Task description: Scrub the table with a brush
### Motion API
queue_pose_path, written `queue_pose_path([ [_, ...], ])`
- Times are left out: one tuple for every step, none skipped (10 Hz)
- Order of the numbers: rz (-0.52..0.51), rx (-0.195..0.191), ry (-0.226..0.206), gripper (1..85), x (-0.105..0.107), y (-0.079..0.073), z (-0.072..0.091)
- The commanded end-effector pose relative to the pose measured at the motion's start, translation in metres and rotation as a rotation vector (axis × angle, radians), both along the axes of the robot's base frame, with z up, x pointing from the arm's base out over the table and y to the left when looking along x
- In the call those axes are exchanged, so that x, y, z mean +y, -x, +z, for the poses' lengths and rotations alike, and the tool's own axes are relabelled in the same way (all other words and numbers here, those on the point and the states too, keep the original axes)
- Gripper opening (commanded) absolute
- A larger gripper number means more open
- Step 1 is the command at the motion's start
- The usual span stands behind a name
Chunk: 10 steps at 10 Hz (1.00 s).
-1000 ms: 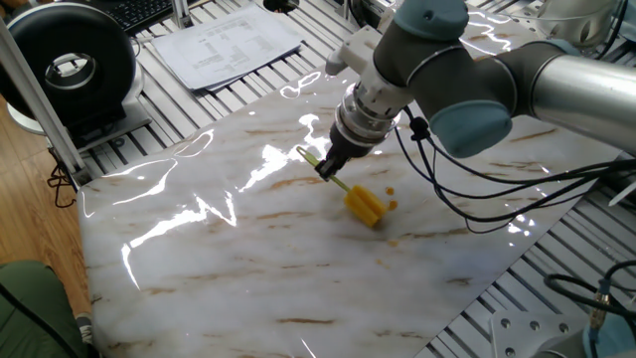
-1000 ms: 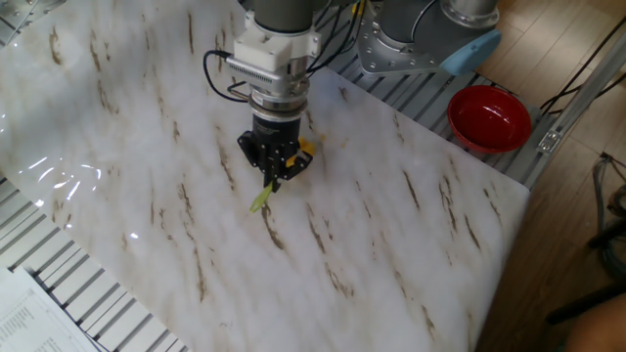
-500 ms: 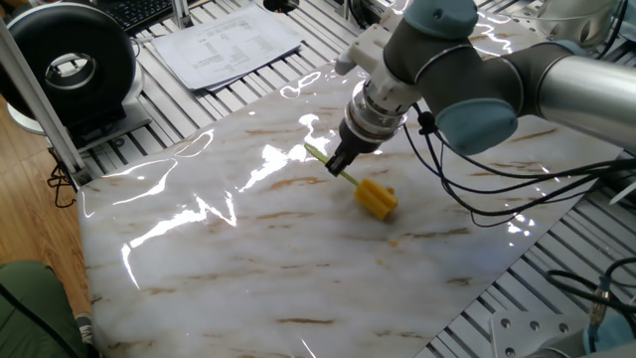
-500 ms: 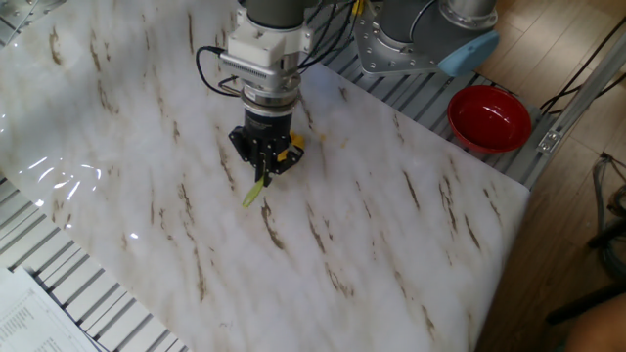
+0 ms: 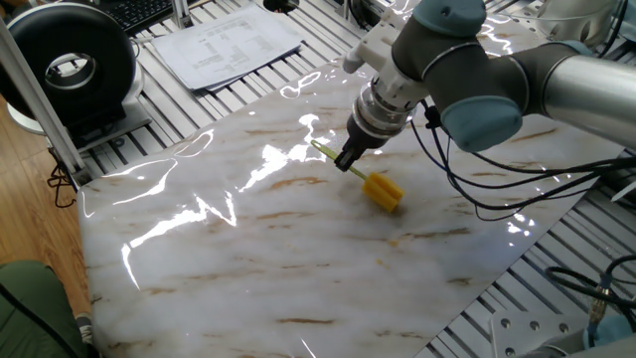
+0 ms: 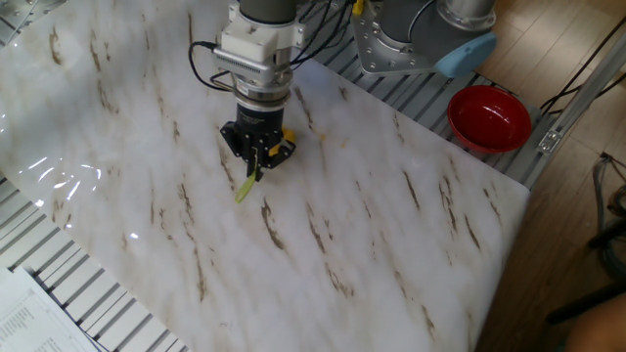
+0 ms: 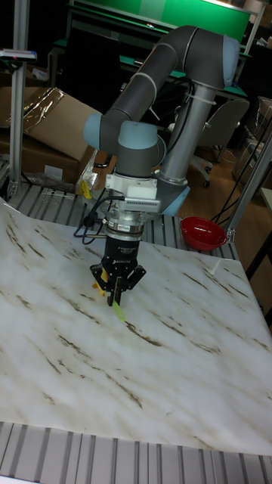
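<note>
My gripper (image 5: 350,162) (image 6: 253,162) (image 7: 115,290) is shut on the thin pale green handle of the brush (image 5: 383,191). Its chunky yellow bristle head rests on the marble-look table (image 5: 258,259) (image 6: 391,215) (image 7: 174,363) just right of the fingers. In the other fixed view the handle tip (image 6: 243,190) pokes out below the gripper and the yellow head (image 6: 284,150) shows behind it. The tall fixed view shows the green handle end (image 7: 121,313) under the fingers and a bit of yellow head at their left.
A red bowl (image 6: 489,118) (image 7: 202,231) sits off the table on the grey slatted frame near the arm's base. Papers (image 5: 224,45) and a black round device (image 5: 70,65) lie beyond the table's far side. Cables (image 5: 477,199) hang from the arm over the table.
The gripper has dragged the brush across the table: up and to the right in one fixed view, up and to the left in the other. The grip stays the same.
</note>
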<state>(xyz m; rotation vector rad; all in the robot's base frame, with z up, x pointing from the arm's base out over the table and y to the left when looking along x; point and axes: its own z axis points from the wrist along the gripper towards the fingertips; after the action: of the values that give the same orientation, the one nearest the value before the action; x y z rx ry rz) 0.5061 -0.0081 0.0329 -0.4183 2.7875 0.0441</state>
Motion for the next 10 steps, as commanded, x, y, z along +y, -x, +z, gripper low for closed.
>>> queue_pose_path([
  [0.016, -0.015, 0.011, 1.0, -0.014, -0.001, 0.001],
  [0.024, -0.021, 0.014, 1.0, -0.018, -0.002, -0.001],
  [0.031, -0.024, 0.016, 1.0, -0.022, -0.002, -0.002],
  [0.037, -0.026, 0.017, 1.0, -0.025, -0.001, -0.002],
  [0.04, -0.026, 0.019, 1.0, -0.027, -0.001, -0.001],
  [0.04, -0.028, 0.022, 1.0, -0.028, -0.001, -0.001],
  [0.044, -0.031, 0.027, 1.0, -0.029, -0.002, -0.001],
  [0.045, -0.031, 0.032, 1.0, -0.031, -0.002, -0.002],
  [0.05, -0.033, 0.04, 1.0, -0.034, -0.002, -0.002],
  [0.055, -0.036, 0.045, 1.0, -0.036, -0.003, -0.003],
])
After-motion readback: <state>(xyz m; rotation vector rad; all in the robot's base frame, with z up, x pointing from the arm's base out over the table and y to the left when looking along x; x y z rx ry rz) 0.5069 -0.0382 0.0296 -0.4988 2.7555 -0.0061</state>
